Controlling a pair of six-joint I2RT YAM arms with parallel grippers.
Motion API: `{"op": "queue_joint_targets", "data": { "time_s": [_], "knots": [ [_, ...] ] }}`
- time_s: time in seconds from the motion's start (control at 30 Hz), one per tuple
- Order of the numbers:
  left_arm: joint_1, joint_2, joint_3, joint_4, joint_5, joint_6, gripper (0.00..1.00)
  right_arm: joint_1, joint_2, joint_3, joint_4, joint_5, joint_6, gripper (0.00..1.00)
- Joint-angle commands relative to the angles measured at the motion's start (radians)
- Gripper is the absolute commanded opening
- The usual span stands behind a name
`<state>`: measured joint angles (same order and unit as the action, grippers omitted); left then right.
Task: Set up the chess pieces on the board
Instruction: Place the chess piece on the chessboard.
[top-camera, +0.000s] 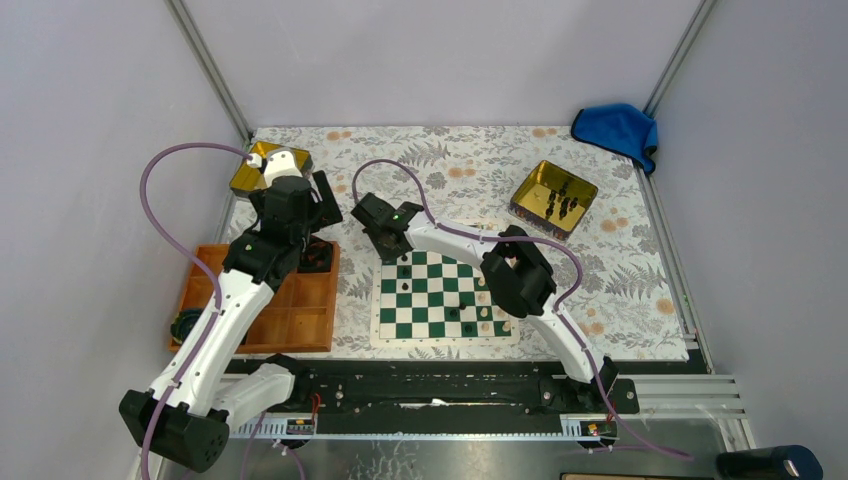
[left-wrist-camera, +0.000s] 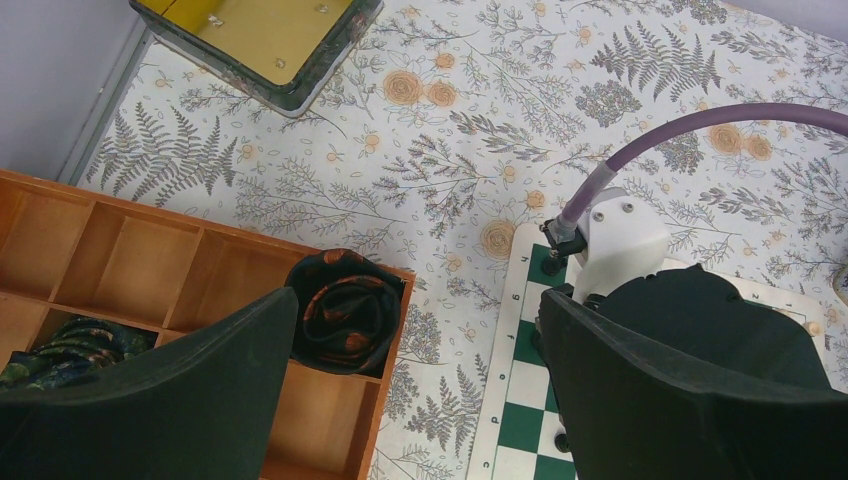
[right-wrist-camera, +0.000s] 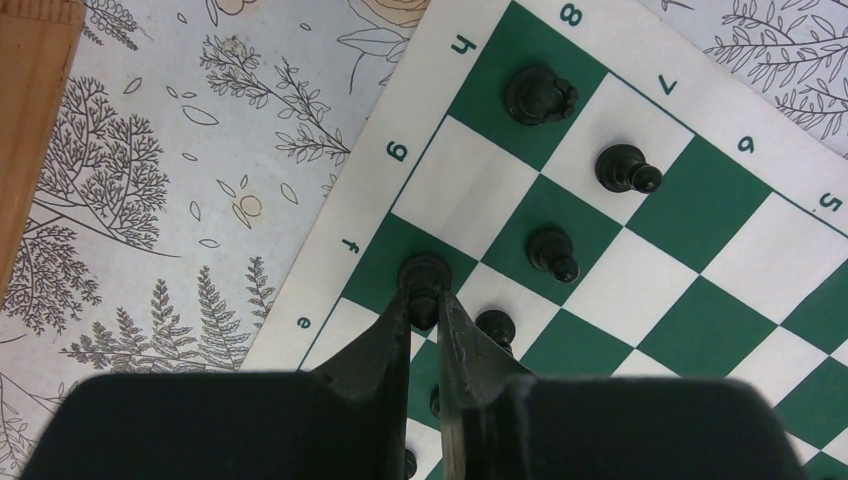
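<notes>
1. Markings: the border of the board (right-wrist-camera: 720, 200) carries green file letters e, f, g, h and rank numbers 5 to 8.
2. Right end effector (right-wrist-camera: 425, 305): pinching a black chess piece (right-wrist-camera: 425, 272) on the green edge square beside the letter f.
3. Other chess pieces (right-wrist-camera: 553, 252) stand on neighbouring squares. More dark pieces sit in the gold tin (top-camera: 553, 197) at the far right.
4. Left end effector (left-wrist-camera: 418, 300): fingers spread wide, over the edge of the orange tray (left-wrist-camera: 120, 260).
5. Worktop (top-camera: 470, 160): fern-and-flower printed cover. It is enclosed by plain grey walls and aluminium corner posts.
</notes>
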<state>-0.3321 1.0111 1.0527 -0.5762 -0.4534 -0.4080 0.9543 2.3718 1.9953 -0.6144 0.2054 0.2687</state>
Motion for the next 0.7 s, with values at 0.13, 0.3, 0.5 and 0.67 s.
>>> {"op": "queue_joint_targets", "data": {
  "time_s": [0.13, 0.3, 0.5, 0.67],
  "knots": [
    [0.002, -0.003, 0.024, 0.028, -0.013, 0.011, 0.99, -0.002, 0.002, 0.03, -0.002, -0.048, -0.009, 0.0],
    [0.002, 0.0, 0.029, 0.03, -0.012, 0.012, 0.99, -0.002, 0.006, 0.032, -0.007, -0.056, -0.011, 0.0],
    [0.002, 0.003, 0.031, 0.03, -0.011, 0.011, 0.99, -0.001, 0.003, 0.032, -0.008, -0.058, -0.014, 0.0],
    [0.002, 0.007, 0.035, 0.029, -0.01, 0.011, 0.99, 0.0, 0.0, 0.035, -0.007, -0.056, -0.017, 0.0]
  ]
}}
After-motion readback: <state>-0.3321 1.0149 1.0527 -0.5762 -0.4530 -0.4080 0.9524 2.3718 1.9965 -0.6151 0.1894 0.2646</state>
